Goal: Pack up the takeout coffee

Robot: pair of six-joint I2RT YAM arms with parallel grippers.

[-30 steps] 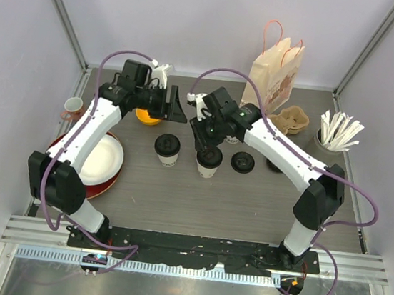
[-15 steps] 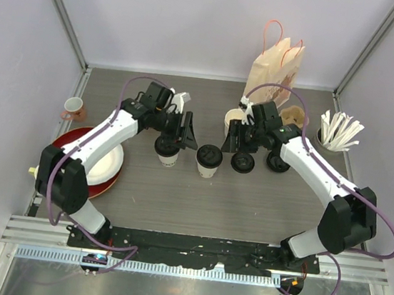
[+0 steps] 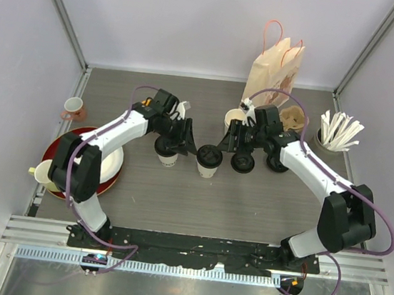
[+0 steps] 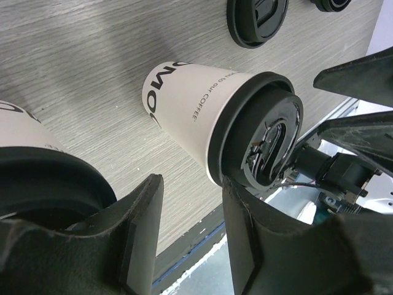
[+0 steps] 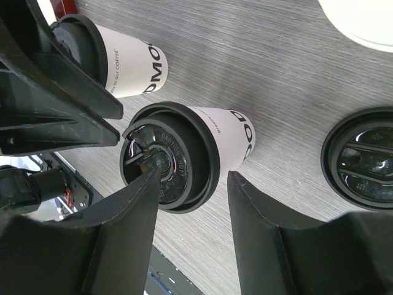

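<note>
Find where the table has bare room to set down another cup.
Bare: the near table strip between the paper cups and the arm bases; also the far-left corner behind the pink cup. Crowded: the middle row, with cups, loose lids, left gripper and right gripper.

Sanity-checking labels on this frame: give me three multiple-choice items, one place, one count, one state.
1. Where's the paper bag? A on the red plate; B at the table far edge; C at the near edge.
2. How many loose black lids? A none; B two; C four.
3. State of the right claw? A shut on a lid; B shut on a cup; C open.
B: it stands upright at the back. B: two lie right of the paper cups. C: its jaws stand apart over a lidded cup.
</note>
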